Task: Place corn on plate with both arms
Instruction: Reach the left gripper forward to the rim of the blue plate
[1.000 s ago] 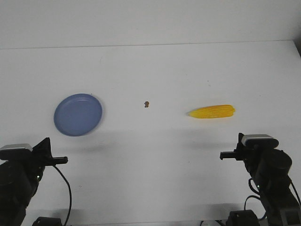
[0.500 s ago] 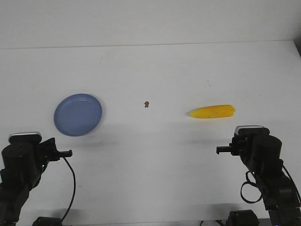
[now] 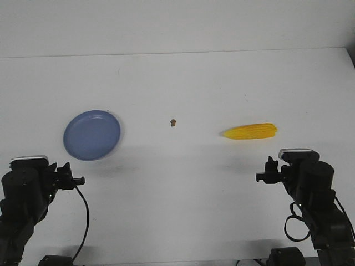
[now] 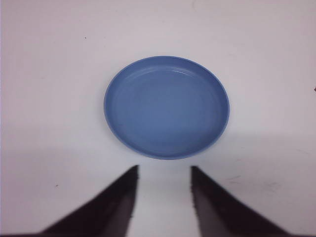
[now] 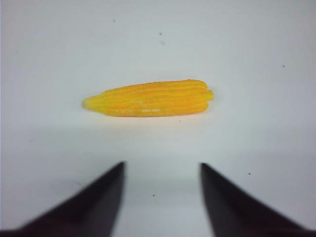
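Both claws have spread their tips since half a second ago, while corn and plate lie unmoved. From the front, the smooth white tabletop (image 3: 183, 83) carries the round, shallow blue plate (image 3: 92, 134) toward its left edge and the tapered, ridged yellow corn (image 3: 249, 131) toward its right edge, well apart, a tiny brown speck (image 3: 173, 122) between them. The left claw (image 3: 71, 178) and right claw (image 3: 266, 174) hover near the front edge.

At the left wrist, the plate (image 4: 167, 106) shows a slightly raised rim beyond the left claw (image 4: 162, 190), whose pointed black tips stand parted, gripping nothing.

At the right wrist, the corn (image 5: 149, 98) lies crosswise beyond the right claw (image 5: 162, 185), spread wide and empty.
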{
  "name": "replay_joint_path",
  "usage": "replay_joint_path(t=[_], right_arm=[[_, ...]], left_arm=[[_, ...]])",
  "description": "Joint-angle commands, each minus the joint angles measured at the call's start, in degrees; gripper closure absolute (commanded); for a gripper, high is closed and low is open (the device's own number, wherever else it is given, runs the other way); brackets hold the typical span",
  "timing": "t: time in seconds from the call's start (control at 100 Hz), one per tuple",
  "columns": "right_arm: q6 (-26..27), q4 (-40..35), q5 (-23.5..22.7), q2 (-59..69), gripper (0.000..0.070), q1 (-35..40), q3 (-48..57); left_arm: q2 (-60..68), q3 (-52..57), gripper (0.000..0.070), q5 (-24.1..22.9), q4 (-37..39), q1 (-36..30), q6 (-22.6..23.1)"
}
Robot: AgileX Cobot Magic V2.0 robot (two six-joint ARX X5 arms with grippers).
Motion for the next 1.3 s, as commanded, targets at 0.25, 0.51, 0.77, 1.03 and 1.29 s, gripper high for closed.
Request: replay_joint_path(t=[0.25,0.51,0.77,1.03,1.29], right_arm=[[0.5,1.0,0.0,0.1,0.0272,0.0,1.0],[0.5,1.0,0.0,0.1,0.0273,0.0,1.0],[0.5,0.9,0.0,0.1,0.0273,0.0,1.0],[0.5,0.9,-0.1,0.1,0.0273,0.0,1.0],[0.5,0.9,0.0,0.1,0.0273,0.0,1.0]], left_arm=[[3.5,1.0,0.0390,-0.1,2.4,1.0,-1.7],[18.7,6.5,0.0390,1.4,3.4,7.3,-3.9],[35.4,15.0,0.0391,6.0,6.5,14.1,-4.1],[47.3,19.8,0.0391,6.8,8.5,16.9,-4.1],[54.2,19.8,0.0391,12.2,11.0,18.0,-4.1]])
